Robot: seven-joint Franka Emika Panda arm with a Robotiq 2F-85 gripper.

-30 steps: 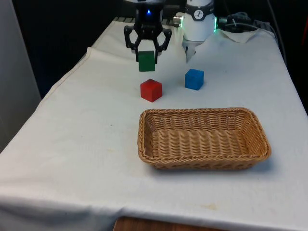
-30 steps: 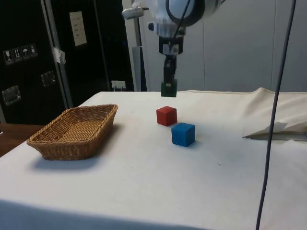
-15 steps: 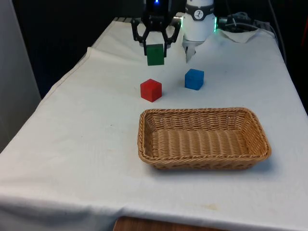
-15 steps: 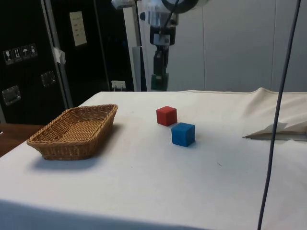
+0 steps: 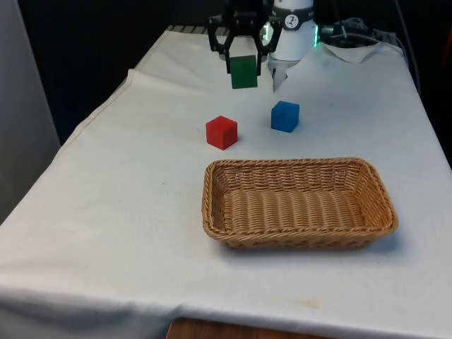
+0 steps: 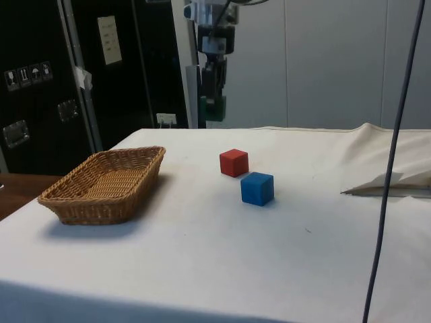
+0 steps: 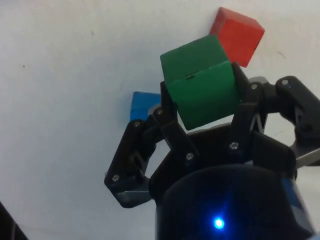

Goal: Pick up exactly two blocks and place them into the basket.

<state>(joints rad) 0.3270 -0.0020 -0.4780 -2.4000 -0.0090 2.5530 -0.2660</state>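
In the front view, the red block (image 5: 222, 132) sits on the worktop (image 5: 127, 183) at the left. Next, the claw (image 5: 244, 65) hangs high above the cloth, clenched on the green block (image 5: 244, 72). The blue block (image 5: 285, 116) lies right of it. The basket (image 5: 299, 202), nearer the camera, holds 0 blocks.

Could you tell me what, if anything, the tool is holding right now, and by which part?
The tool holds the green block, pinched by two opposite side faces, lifted clear of the table.
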